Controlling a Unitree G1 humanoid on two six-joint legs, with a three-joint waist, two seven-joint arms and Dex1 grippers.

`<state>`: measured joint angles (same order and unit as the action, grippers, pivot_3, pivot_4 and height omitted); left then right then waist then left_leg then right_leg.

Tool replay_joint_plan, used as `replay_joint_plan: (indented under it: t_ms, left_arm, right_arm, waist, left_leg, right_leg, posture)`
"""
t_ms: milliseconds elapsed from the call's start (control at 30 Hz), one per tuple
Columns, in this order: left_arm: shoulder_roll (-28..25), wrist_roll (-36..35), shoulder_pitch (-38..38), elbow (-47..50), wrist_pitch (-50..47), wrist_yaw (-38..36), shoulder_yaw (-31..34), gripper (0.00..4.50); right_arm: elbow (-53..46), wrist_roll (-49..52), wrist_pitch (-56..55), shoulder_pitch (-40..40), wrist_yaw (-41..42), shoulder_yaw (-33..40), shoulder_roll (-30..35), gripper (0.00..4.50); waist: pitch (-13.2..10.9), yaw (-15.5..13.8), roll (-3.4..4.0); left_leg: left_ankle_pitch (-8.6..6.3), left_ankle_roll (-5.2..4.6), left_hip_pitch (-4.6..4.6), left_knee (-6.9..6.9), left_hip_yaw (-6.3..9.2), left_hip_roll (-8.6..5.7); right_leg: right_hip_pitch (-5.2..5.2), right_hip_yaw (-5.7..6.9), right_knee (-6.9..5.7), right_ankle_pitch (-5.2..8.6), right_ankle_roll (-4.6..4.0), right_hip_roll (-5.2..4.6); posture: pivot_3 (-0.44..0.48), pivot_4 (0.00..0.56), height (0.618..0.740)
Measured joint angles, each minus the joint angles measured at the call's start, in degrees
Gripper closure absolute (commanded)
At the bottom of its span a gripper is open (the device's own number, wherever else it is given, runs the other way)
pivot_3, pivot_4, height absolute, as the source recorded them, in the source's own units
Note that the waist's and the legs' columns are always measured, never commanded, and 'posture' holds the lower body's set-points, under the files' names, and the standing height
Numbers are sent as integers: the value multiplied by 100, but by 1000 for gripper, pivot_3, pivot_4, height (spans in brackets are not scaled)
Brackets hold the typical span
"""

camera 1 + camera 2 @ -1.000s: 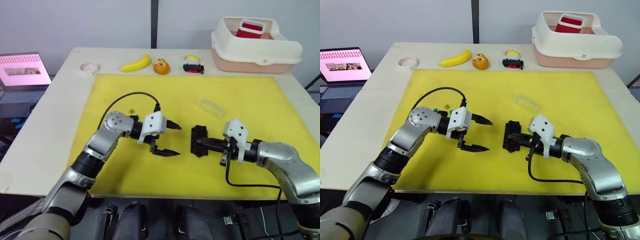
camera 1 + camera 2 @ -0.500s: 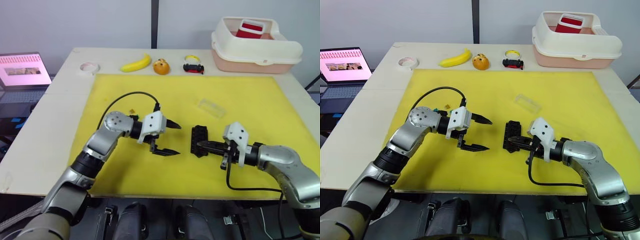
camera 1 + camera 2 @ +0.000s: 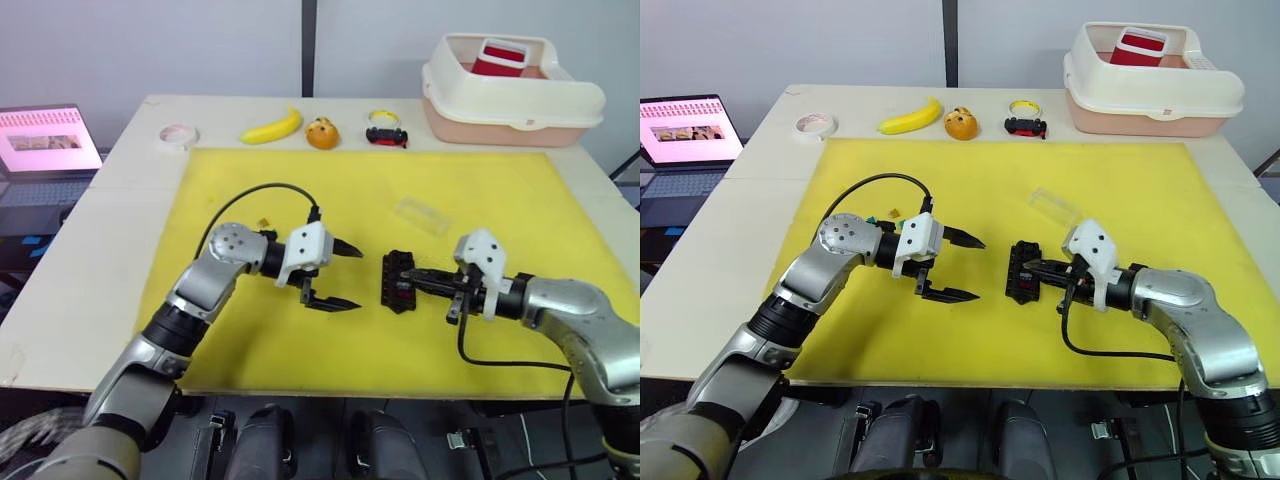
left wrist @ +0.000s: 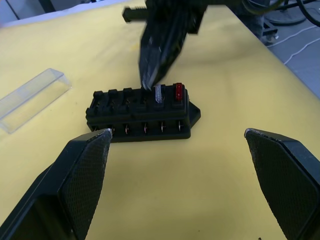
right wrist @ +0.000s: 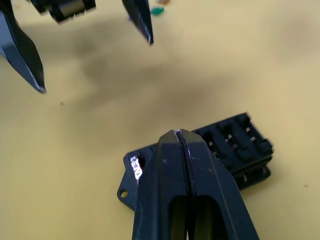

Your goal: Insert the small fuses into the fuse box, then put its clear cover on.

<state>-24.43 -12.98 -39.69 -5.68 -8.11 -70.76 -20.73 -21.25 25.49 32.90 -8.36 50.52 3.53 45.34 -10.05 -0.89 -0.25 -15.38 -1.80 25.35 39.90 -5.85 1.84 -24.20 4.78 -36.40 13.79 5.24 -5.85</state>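
The black fuse box (image 3: 398, 280) lies on the yellow mat between my grippers. A grey fuse (image 4: 159, 93) and a red fuse (image 4: 178, 91) stand in its end slots. My right gripper (image 3: 405, 274) is shut, nothing visible in it. Its tip rests on the box's top beside the grey fuse. My left gripper (image 3: 358, 278) hangs wide open just left of the box, holding nothing. The clear cover (image 3: 423, 215) lies on the mat beyond the box. A yellow fuse (image 3: 893, 212) and a green fuse (image 3: 870, 218) lie loose by my left forearm.
Along the table's far edge are a tape roll (image 3: 179, 134), a banana (image 3: 272, 127), an orange toy (image 3: 322, 133) and a toy car (image 3: 386, 135). A cream bin (image 3: 510, 95) stands at the back right. A laptop (image 3: 50, 140) sits off to the left.
My right gripper dipped toward the near end of the fuse box, then drew back slightly right and farther, staying shut over the box. The left arm has not moved.
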Motion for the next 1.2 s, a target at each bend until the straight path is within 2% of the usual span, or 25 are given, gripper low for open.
replay_joint_plan:
  t_ms: [200, 600, 767, 900, 1000, 1100, 1133, 1167, 1200]
  left_arm:
    - [-1, 1, 0, -40, 0, 1, 45, 0]
    - [-1, 2, 4, -89, -6, 20, 128, 0]
    - [-146, -107, 283, 206, -384, 119, 273, 0]
    - [-567, -724, 732, 946, -1298, 344, 997, 0]
    - [-952, -1203, 1239, 1515, -1978, 591, 1614, 0]
    - [-1527, -1597, 2199, 1904, -2578, 826, 2462, 0]
    - [-1661, -1657, 2498, 1962, -2697, 898, 2720, 0]
    - [-1775, -1715, 2795, 2013, -2773, 978, 2974, 0]
    - [-1859, -1765, 3081, 2045, -2815, 1046, 3239, 0]
  right_arm:
    - [-130, -75, -122, 185, -7, -21, 74, 4484]
    - [-105, 30, -4, 61, 4, 12, 74, 4484]
    - [-256, 517, 459, -123, 21, 426, 209, 4484]
    - [-329, 751, 639, -147, 173, 1163, 759, 4484]
    - [-240, 875, 696, 105, 416, 1678, 1071, 3650]
    - [212, 837, 738, 523, 636, 2308, 1317, 2212]
    - [361, 792, 725, 648, 678, 2489, 1380, 1771]
    - [483, 729, 689, 759, 721, 2643, 1436, 1137]
    - [587, 685, 648, 844, 751, 2782, 1458, 737]
  waist:
    - [5, -2, -3]
    - [5, 0, -3]
    - [3, 9, -1]
    - [2, 11, 0]
    - [2, 13, 0]
    - [2, 19, 0]
    - [2, 19, 1]
    - [2, 18, 1]
    - [3, 15, 1]
  left_leg:
    - [0, -1, -3, 0, 3, 0]
    - [0, 0, -3, 1, 3, 0]
    - [-1, -1, -1, 0, 4, 2]
    - [-4, -6, -1, -2, 6, 13]
    - [-4, -7, -1, -2, 7, 14]
    - [-4, -7, -2, -4, 4, 16]
    - [-6, -9, -4, -4, 3, 16]
    - [-6, -9, -4, -4, 3, 16]
    - [-6, -9, -4, -4, 4, 17]
  right_leg:
    - [6, 1, 2, 0, 0, 0]
    - [6, 1, 2, 0, 0, 0]
    - [2, 1, 0, 0, 0, 0]
    - [0, 0, 1, 0, 0, -2]
    - [3, -1, 3, 0, 0, -4]
    - [2, -2, 4, 0, 0, -3]
    - [2, -2, 4, 0, 0, -3]
    - [1, -1, 3, 1, 0, -3]
    - [2, -1, 4, 1, -1, -3]
  posture:
    - [0, 150, 740]
    - [0, 150, 740]
    - [0, 150, 740]
    - [0, 150, 740]
    - [0, 150, 740]
    - [0, 150, 740]
    - [0, 150, 740]
    - [0, 150, 740]
    - [0, 150, 740]
